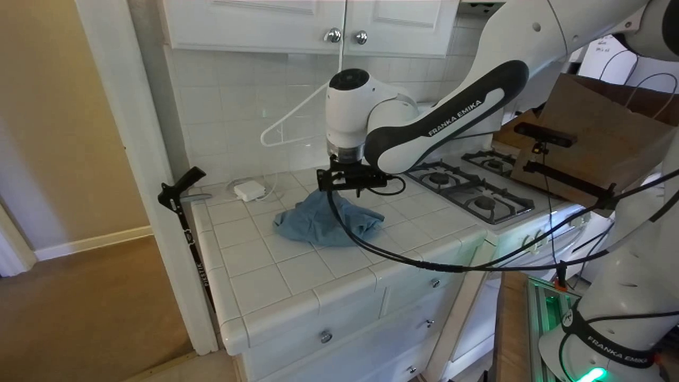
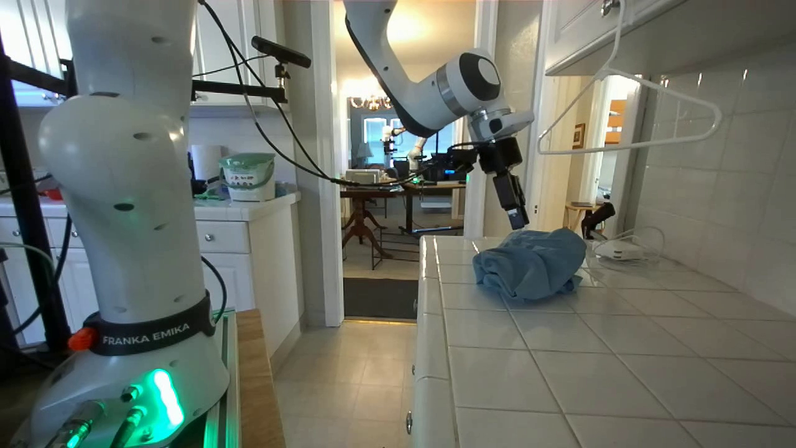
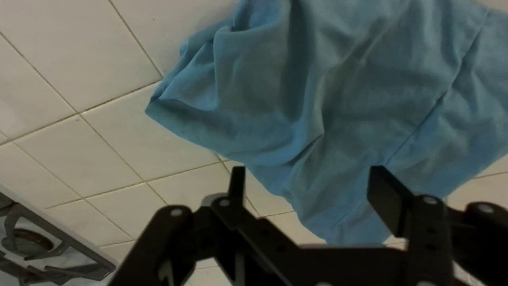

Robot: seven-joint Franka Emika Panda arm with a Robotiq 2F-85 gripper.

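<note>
Jaws stood spread over a crumpled blue cloth (image 2: 528,264)

The cloth lay on the counter (image 1: 254,284) between the stove (image 1: 467,185) and the opposite end, in from the front edge. The jaws gaped wide, holding nothing. The step looked like a pickup or a release: one would have called for lowering onto a fold, the other for lifting clear. Whether they touched it could not be told; the wrist view cropped the cloth.

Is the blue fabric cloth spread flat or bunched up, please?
Bunched up: in both exterior views, the blue fabric cloth forms a creased mound on the white tiled counter.
</note>
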